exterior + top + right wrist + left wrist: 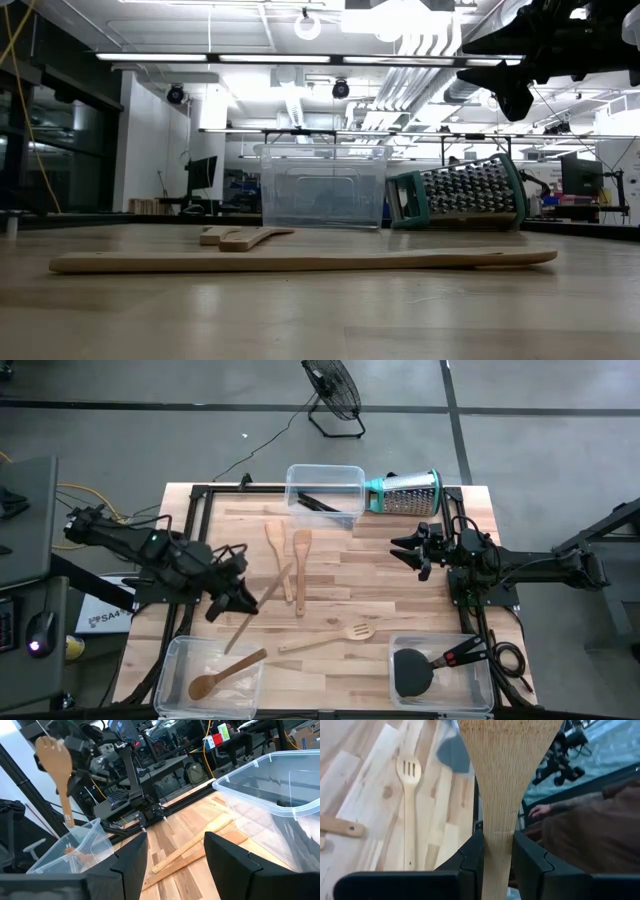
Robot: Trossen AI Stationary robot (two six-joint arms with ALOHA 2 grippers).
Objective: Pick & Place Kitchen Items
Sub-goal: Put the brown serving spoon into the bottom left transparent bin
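Overhead and table-level cameras share the table (400, 575); wrist cameras sit close.

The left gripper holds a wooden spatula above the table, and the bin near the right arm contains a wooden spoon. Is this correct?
Not quite. The left gripper does hold the wooden spatula, but the bin near the right arm contains a black spatula, as the high view shows. The wooden spoon lies in the other front bin.

Grater (410, 493) beside bin (325, 495), far edge.

Bare table (400, 600) lies between the wooden utensils (290, 565) and right gripper (413, 552).
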